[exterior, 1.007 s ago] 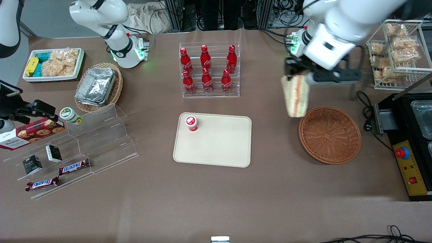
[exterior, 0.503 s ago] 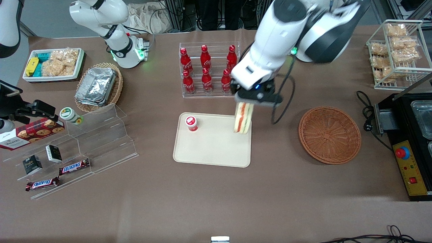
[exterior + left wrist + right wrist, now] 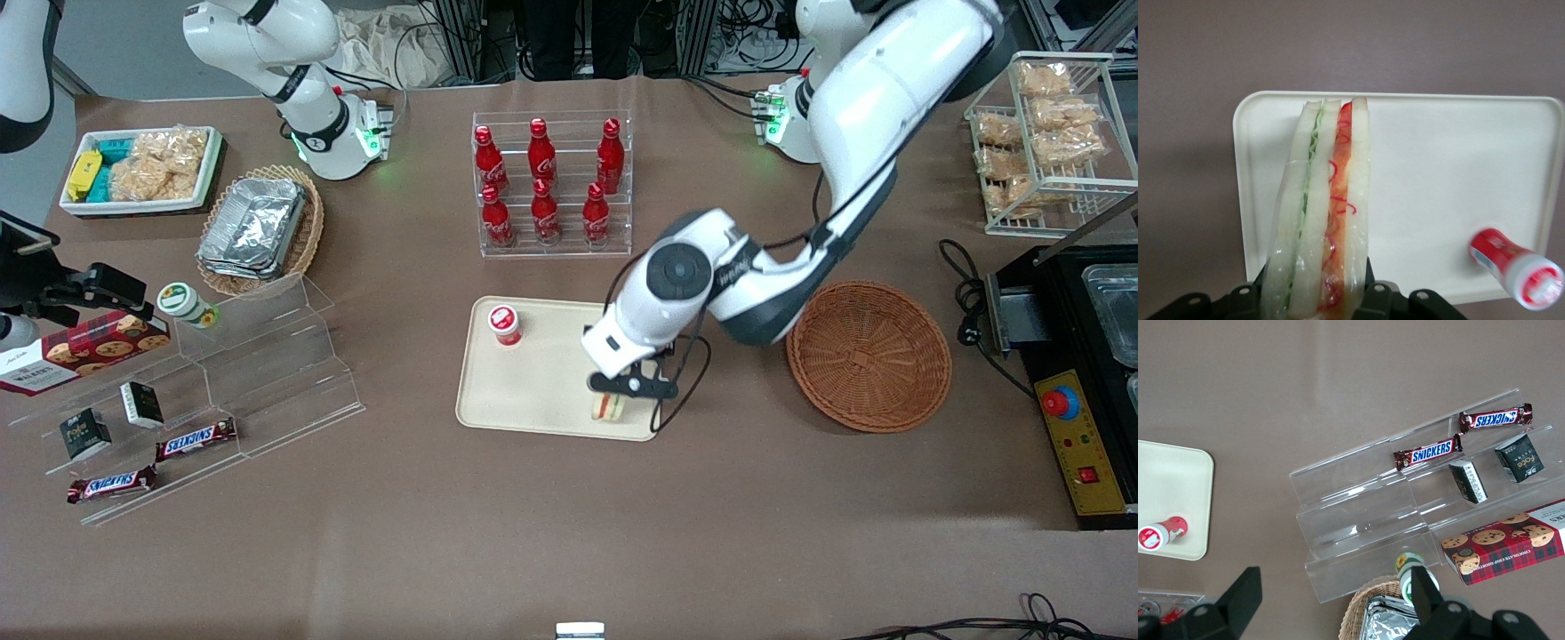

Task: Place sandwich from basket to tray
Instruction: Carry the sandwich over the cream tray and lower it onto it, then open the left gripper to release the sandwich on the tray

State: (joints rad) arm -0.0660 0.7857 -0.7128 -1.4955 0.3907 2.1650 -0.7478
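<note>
Now left-arm claw (image 3: 622, 397) low over tray (image 3: 542, 391), clamped on sandwich (image 3: 609, 407); wedge held on edge, filling stripes showing, near tray's front rim, well apart from small red bottle (image 3: 505, 324); basket (image 3: 869, 356) beside tray holds nothing; release probably next

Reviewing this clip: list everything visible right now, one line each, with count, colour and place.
sandwich: 1, white with red and green filling, held over the tray
tray: 1, beige, table centre
red-capped bottle: 1, red and white, on the tray
basket: 1, reddish-brown wicker, beside the tray toward the working arm's end
cola bottles: 6, red, in a clear rack farther from the front camera than the tray
foil containers: stack, silver, in a pale wicker basket
white bin: 1, holding snacks, parked arm's end
Snickers bars: 2, brown, on the clear stepped stand
cookie box: 1, red
wire rack: 1, white, holding snack bags
claw: 1, black, shut on the sandwich low over the tray
</note>
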